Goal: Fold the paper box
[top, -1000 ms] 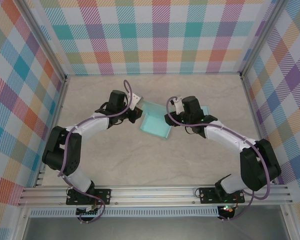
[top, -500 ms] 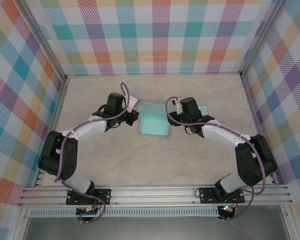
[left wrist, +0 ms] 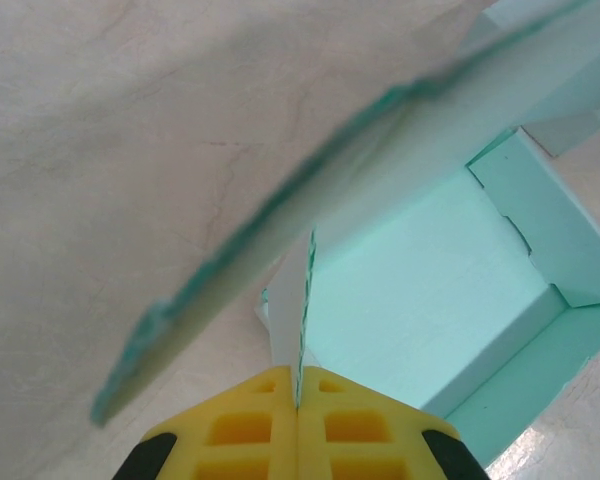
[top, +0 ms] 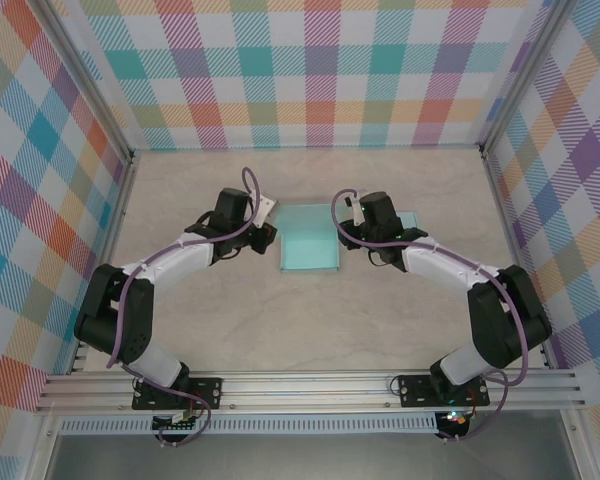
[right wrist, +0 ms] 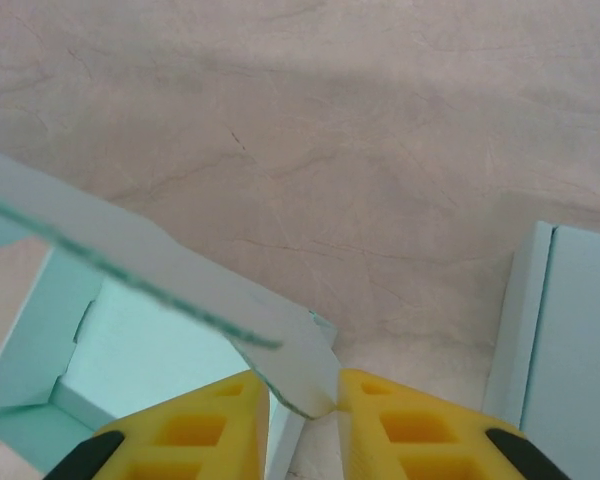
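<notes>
The teal paper box (top: 310,252) sits on the surface (top: 310,330) midway between the two arms, open side up. The left tool (left wrist: 297,388) is clamped tight on the edge of the left flap (left wrist: 290,300). The right tool (right wrist: 304,392) straddles the corner of the right flap (right wrist: 298,368), fingers a little apart. Whether they pinch it, I cannot tell.

On the table (top: 310,330), mid-width and toward the far half: paper box (top: 309,251). My left pincer (top: 267,236) is at its left wall and my right pincer (top: 344,236) at its right wall, box between them. Left flap (left wrist: 288,320) sits in my left fingers; right flap (right wrist: 290,370) pokes between my right fingers. Flat card piece (top: 413,219) lies right of my right pincer, apart from the box
</notes>
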Available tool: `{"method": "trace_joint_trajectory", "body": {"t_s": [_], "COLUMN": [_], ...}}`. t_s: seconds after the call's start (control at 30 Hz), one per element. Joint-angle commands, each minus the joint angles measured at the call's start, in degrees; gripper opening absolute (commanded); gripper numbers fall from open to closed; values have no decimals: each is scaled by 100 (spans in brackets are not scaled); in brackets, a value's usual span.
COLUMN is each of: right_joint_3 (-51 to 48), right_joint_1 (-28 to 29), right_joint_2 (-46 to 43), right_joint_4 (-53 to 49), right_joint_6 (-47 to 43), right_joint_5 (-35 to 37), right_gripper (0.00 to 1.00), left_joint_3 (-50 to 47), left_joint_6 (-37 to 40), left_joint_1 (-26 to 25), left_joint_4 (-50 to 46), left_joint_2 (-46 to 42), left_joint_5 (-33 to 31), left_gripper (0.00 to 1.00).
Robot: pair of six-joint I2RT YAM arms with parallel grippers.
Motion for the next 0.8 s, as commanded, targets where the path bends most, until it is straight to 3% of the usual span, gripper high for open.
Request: {"method": "trace_joint_trajectory", "body": {"t_s": [0.0, 0.37, 0.77], "right_joint_3": [121, 213, 1024], "right_joint_1": [-1, 209, 355], "right_joint_2": [115, 449, 1015], "right_joint_4": [214, 564, 558], "right_joint_6": [376, 952, 1010], "right_joint_5": [-308, -588, -66], "right_gripper": [24, 16, 18], "left_joint_3": [128, 0, 145], "left_joint_6": [-418, -1724, -2331], "left_joint_1": [-235, -1024, -1266], "left_joint_4": [-228, 322, 843], "left_joint_2": [-162, -197, 15], "left_joint_5": [-383, -1787, -2641], "left_gripper": [2, 2, 2]}}
